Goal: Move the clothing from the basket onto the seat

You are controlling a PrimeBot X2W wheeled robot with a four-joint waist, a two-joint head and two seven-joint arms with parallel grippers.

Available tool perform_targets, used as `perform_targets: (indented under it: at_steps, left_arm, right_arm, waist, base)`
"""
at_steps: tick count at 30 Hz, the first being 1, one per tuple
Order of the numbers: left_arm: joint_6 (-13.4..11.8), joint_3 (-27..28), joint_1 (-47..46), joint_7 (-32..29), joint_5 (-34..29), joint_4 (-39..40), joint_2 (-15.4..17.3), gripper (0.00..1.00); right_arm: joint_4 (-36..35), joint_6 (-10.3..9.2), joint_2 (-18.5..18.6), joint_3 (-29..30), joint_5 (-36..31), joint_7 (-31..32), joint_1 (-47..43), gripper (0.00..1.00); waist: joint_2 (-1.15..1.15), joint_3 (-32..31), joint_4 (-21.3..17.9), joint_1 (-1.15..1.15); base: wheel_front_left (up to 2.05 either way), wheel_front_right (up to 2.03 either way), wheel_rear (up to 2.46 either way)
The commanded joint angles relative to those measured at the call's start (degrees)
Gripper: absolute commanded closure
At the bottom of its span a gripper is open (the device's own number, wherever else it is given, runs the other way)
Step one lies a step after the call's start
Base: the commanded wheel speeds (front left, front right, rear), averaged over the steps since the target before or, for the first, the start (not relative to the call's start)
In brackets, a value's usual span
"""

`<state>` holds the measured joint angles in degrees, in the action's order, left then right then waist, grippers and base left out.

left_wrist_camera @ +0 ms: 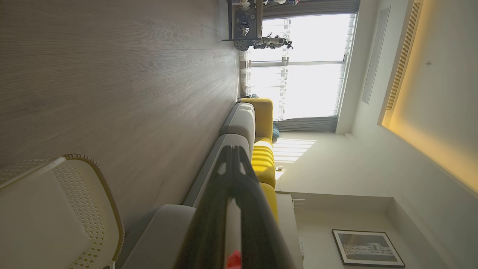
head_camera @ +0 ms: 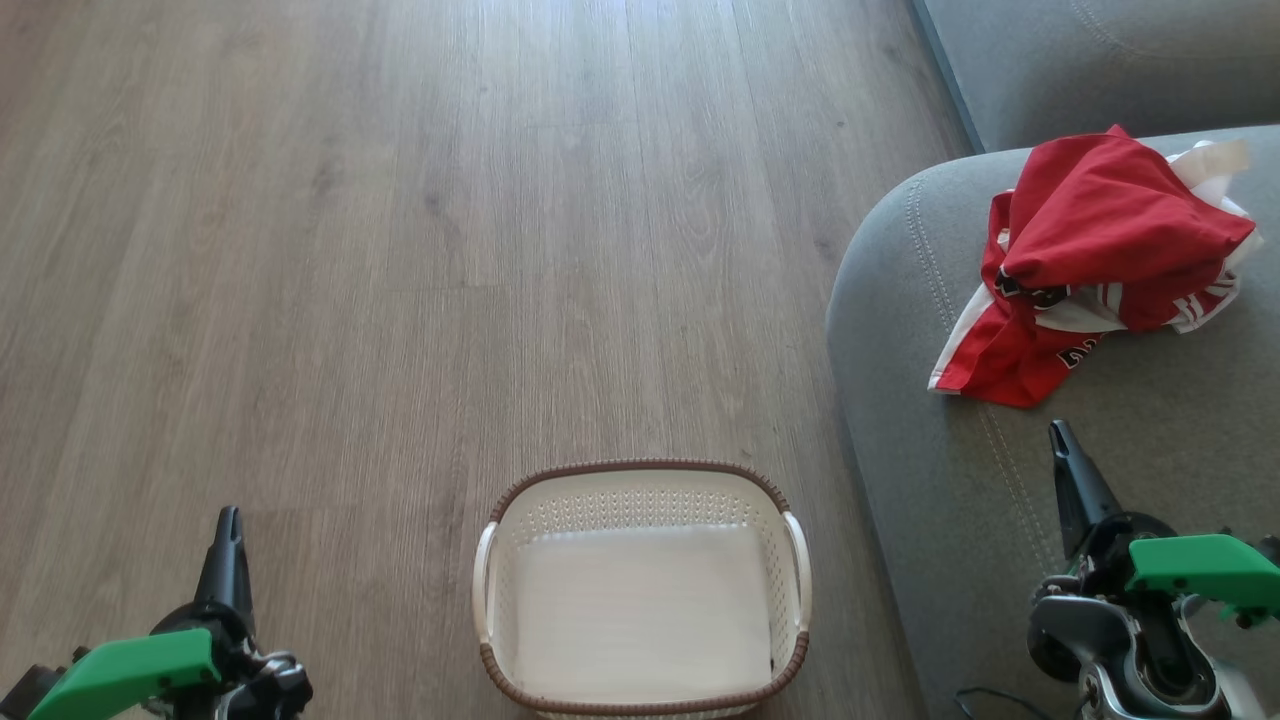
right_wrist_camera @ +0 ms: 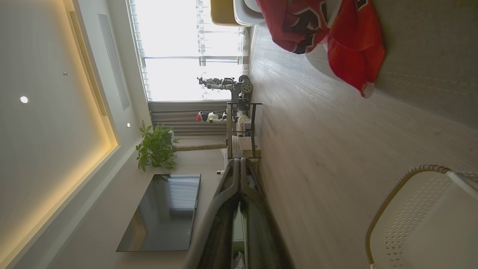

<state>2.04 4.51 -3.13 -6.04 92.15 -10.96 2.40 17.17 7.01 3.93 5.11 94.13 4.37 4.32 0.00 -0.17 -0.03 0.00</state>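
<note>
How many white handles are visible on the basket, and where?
2. The left handle is on the basket's left side in the head view; the right handle is on its right side, toward the seat. None seems hidden.

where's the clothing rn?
In the head view the clothing lies bunched on the seat at the upper right, ahead of the right gripper; the basket on the floor to its left is empty.

One basket (head_camera: 640, 466), one heap of red clothing (head_camera: 1100, 230)
</note>
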Motion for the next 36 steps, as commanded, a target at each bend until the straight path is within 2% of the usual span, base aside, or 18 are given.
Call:
perform_targets:
  at_steps: [1,36]
  left_arm:
    - [0.5,2.0,-2.7,-0.3,0.1,2.1,0.6,1.00]
    - [0.5,2.0,-2.7,-0.3,0.1,2.1,0.6,1.00]
  right_arm:
    - [-2.3,0.47,1.2,-1.3,0.5,0.0,3.1,1.00]
    - [-2.4,0.47,2.5,-3.1,2.1,-1.5,2.9,1.00]
  waist:
    - [0.00,0.0,0.0,0.00]
    - [0.00,0.0,0.0,0.00]
  base:
    - [0.00,0.00,0.00]
    - [0.00,0.00,0.00]
